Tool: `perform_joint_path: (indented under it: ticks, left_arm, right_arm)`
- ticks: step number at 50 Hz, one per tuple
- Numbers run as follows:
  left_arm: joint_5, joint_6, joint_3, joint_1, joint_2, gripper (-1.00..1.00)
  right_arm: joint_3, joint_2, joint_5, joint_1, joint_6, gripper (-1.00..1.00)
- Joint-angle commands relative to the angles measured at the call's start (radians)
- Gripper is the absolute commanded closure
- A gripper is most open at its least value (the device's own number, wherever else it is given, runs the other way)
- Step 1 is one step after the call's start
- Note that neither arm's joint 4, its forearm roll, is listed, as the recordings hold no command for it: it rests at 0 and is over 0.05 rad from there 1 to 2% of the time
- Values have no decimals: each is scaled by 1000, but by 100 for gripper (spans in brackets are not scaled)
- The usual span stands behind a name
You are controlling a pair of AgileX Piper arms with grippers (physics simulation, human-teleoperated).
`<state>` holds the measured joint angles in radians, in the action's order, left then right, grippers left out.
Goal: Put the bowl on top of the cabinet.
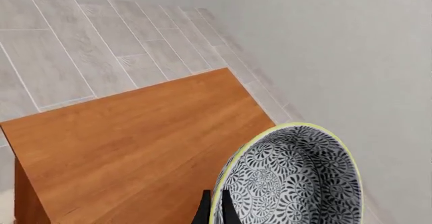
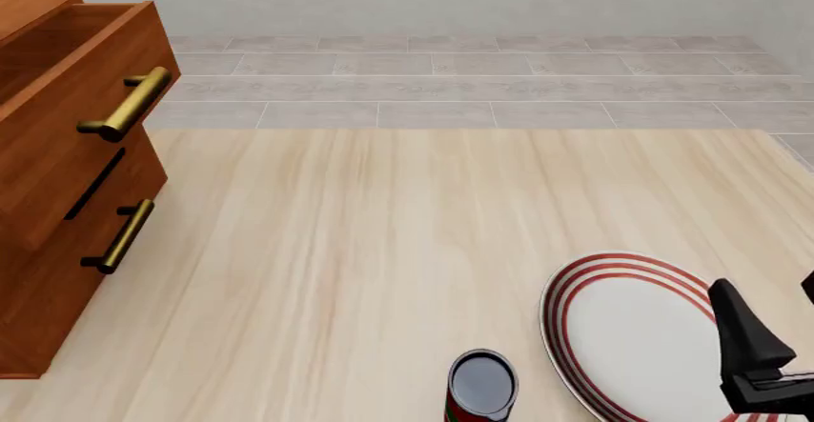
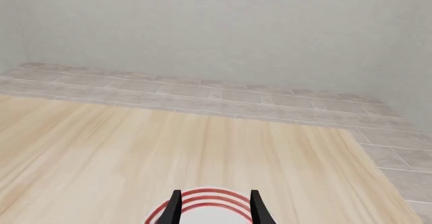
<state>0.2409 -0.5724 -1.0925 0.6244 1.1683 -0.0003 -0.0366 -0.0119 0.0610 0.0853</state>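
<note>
The bowl (image 1: 294, 176), patterned in dense black-and-white floral swirls with a pale yellow rim, is seen only in the left wrist view, where it is tipped on edge with its inside turned toward the camera. Its rim is pinched between the two dark fingertips (image 1: 202, 211) of the left gripper (image 1: 214, 209), which are drawn narrow around the bowl's wall. The bowl is held in the air over one end of the cabinet's (image 1: 128, 148) flat reddish-brown top, and no contact between bowl and top can be seen. Beyond the cabinet, grey floor tiles (image 1: 81, 52) and a pale wall (image 1: 337, 47) are shown. In the front view, the cabinet (image 2: 64, 184) is placed at the left edge of the light wooden table (image 2: 381, 251), with its top drawer pulled partly open and two brass bar handles (image 2: 128, 103) on its front; neither the bowl nor the left arm is caught in this view. A white plate (image 2: 623, 341) with red rings is laid near the table's front right corner, and a small dark can (image 2: 482, 386) is set just left of it. The right gripper (image 3: 214, 209) is shown with its black fingers (image 3: 174, 209) spread wide and nothing between them, hung above the plate (image 3: 202, 196), well apart from the cabinet.
</note>
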Motion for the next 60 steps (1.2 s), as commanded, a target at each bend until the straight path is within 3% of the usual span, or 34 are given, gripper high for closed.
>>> perform_joint_path:
  ticks: [1, 4, 5, 42, 60]
  left_arm:
    - [-9, 2, 12, 9, 9, 100]
    - [-12, -4, 17, 8, 9, 100]
    - [-13, -6, 17, 6, 9, -100]
    - [-8, -29, -37, 17, 15, -100]
    - [22, -49, -78, 29, -17, -100]
  right_arm:
    - [0, 20, 20, -1, 0, -100]
    - [0, 21, 21, 0, 0, -100]
    - [0, 20, 20, 0, 0, -100]
    - [0, -43, -45, 6, 1, -100]
    - [0, -2, -5, 13, 2, -100]
